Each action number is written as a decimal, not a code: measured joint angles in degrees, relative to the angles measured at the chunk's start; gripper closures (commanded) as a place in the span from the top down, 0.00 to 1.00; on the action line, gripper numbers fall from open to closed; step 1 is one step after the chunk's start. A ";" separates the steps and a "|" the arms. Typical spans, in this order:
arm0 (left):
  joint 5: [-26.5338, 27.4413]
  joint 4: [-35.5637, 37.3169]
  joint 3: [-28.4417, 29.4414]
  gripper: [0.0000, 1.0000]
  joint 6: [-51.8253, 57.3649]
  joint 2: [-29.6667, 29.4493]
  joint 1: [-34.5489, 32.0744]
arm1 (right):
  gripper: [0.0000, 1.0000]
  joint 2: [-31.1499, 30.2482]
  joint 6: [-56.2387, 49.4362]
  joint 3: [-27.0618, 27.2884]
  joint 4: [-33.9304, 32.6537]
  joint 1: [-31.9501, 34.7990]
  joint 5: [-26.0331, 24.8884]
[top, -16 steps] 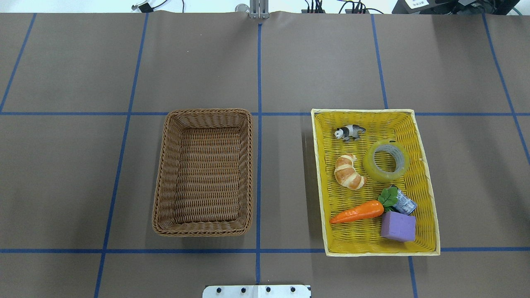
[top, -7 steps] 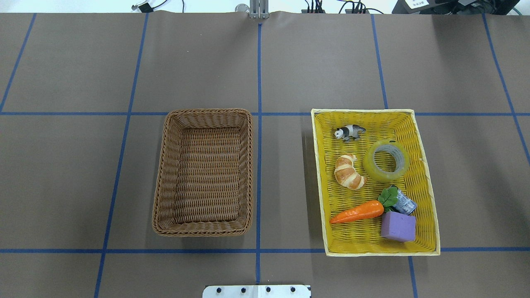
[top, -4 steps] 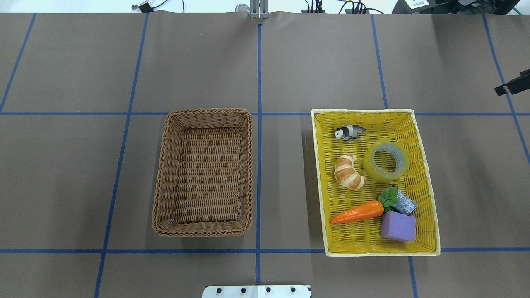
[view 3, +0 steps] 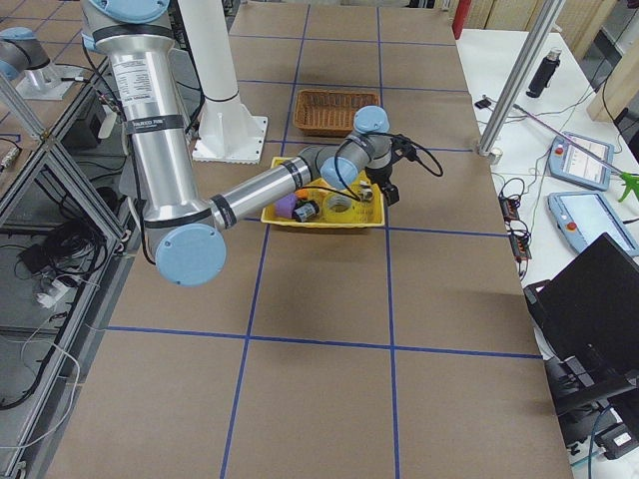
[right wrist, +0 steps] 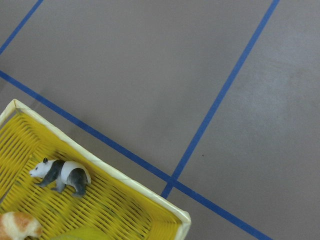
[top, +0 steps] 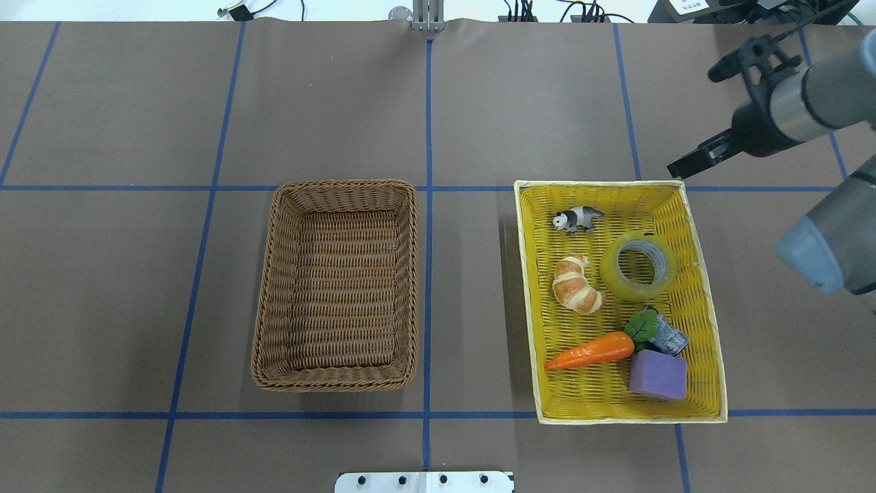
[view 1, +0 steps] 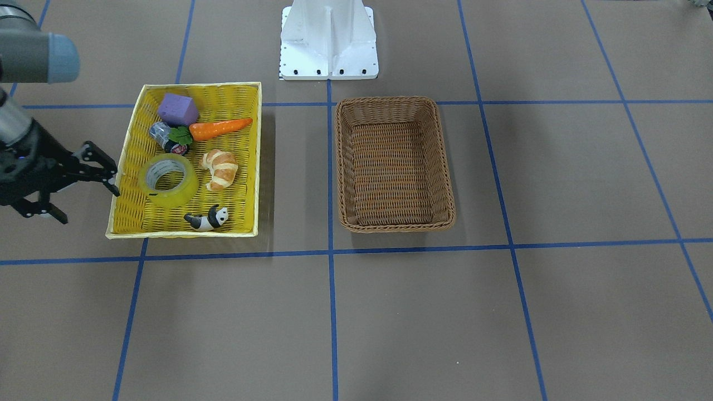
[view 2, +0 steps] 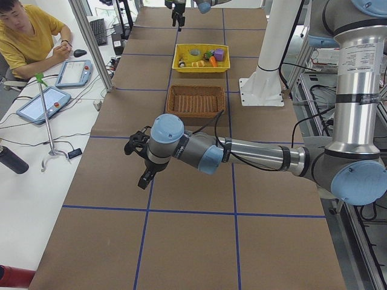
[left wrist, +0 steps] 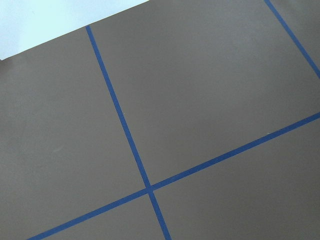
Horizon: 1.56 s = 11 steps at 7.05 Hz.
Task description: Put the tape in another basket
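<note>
Now tape (view 1: 167, 197) lies near the right hand (view 1: 89, 205).

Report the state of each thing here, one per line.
Bright yellow woven basket: upright, several items inside.
Wide roll of translucent yellow tape: lying flat in the yellow basket, ungripped.
Dark brown woven wicker basket: upright, empty.
Right gripper: open, holding nothing, outside the yellow basket.
Left gripper: open; away from both baskets.

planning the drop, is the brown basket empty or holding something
Empty: the brown basket shows only bare weave inside in the overhead and front views; the tape lies in the yellow basket.
</note>
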 measured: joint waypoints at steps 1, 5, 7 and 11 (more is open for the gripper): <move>0.00 -0.34 0.21 0.99 0.00 -0.03 0.00 | 0.91 -0.08 0.92 -0.01 -0.12 -3.89 -3.79; 0.00 -0.60 0.29 0.99 -0.01 -0.04 0.00 | 0.81 -3.65 0.30 -1.00 -0.12 -11.70 -8.41; 0.00 -0.62 0.25 0.99 -0.01 -0.04 0.00 | 0.00 -4.33 -0.75 -1.46 -0.15 -12.95 -8.49; -0.03 -0.63 0.28 0.99 -0.01 -0.03 0.00 | 0.00 -3.56 -1.42 -1.01 -0.10 -12.78 -8.13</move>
